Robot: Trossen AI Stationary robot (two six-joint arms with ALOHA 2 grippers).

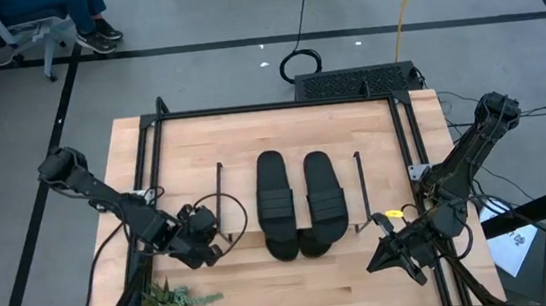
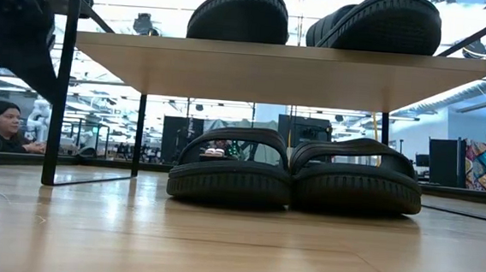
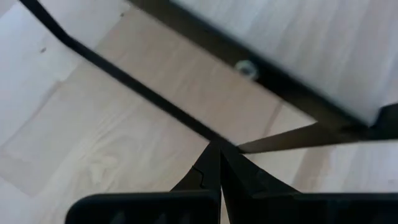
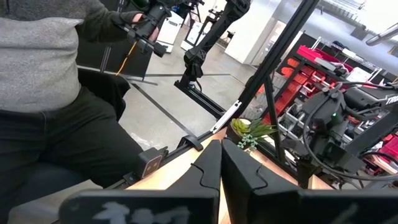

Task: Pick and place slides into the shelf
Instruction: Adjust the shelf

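All four slides look placed: two on the shelf [image 2: 256, 68] top [image 1: 276, 205] [image 1: 325, 200], two below on the table [image 2: 230, 168] [image 2: 356, 176] under the plank. Left gripper [image 1: 201, 242] sits near the shelf's left leg, fingers clenched together, holding nothing. Right gripper [image 1: 393, 252] is at the table's right front edge, fingers also pressed together and empty. Judged: placing is finished; the next move is just parking both arms clear of the wire legs.
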